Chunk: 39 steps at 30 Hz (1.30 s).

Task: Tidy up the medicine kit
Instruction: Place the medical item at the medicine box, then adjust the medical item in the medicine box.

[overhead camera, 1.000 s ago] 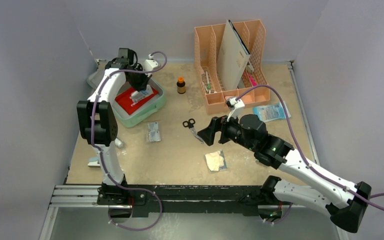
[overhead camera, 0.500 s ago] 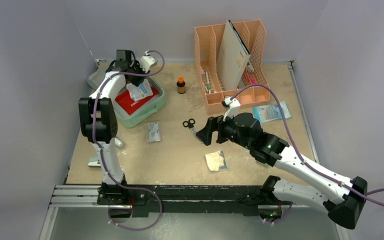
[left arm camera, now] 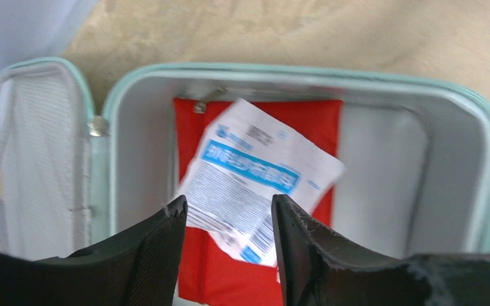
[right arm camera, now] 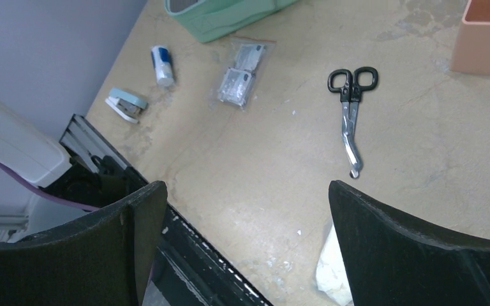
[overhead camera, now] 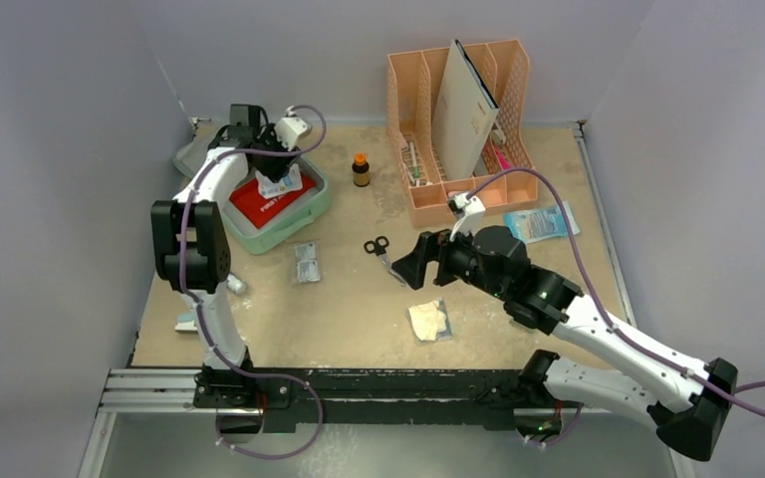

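Left gripper – jaws parted, grasping nothing – hangs over the medicine kit; white packet lies on red pouch inside. Right gripper: spread wide, empty.

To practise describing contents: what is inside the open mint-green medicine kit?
A red pouch lies in the medicine kit, a white-and-blue packet resting on it. Anything beneath the pouch is covered and cannot be seen.
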Available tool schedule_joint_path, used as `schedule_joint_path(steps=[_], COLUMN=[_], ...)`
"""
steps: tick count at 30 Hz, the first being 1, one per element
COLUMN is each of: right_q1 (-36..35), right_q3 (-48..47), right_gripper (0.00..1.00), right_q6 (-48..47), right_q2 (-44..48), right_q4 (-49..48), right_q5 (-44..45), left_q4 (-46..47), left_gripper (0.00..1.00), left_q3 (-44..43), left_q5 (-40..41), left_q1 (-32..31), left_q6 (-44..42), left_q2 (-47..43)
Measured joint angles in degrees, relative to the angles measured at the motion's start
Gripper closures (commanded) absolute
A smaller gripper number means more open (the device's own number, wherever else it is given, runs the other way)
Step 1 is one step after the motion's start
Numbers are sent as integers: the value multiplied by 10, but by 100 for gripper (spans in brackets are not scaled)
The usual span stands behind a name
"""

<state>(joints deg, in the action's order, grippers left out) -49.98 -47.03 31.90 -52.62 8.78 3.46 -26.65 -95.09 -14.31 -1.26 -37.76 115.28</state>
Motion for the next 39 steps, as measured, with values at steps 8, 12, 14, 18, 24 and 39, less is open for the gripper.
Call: schedule_joint_path(steps=[8, 12, 14, 18, 24, 39], right_q1=[0, 0, 0, 0, 0, 0], right_q3=[0, 0, 0, 0, 0, 0], right_gripper=[1, 1, 1, 1, 1, 1], right_q6=[4, 7, 7, 7, 6, 5], right_q2=[57, 59, 59, 59, 57, 39], right_q4=[11, 27, 34, 45, 56, 51], right_q5=[0, 1, 1, 1, 5, 15], left_q4=[-23, -30, -26, -12, 18, 70], left_gripper=[44, 43, 43, 43, 44, 53], left_q3=[51, 71, 80, 81, 81, 81], left_q5=[-59, -70, -67, -57, -43, -42], left_q1=[-7, -8, -8, -8, -8, -8], left_q6=[-49, -78, -87, -97, -98, -94], left_q2=[-33, -32, -32, -24, -9, 21])
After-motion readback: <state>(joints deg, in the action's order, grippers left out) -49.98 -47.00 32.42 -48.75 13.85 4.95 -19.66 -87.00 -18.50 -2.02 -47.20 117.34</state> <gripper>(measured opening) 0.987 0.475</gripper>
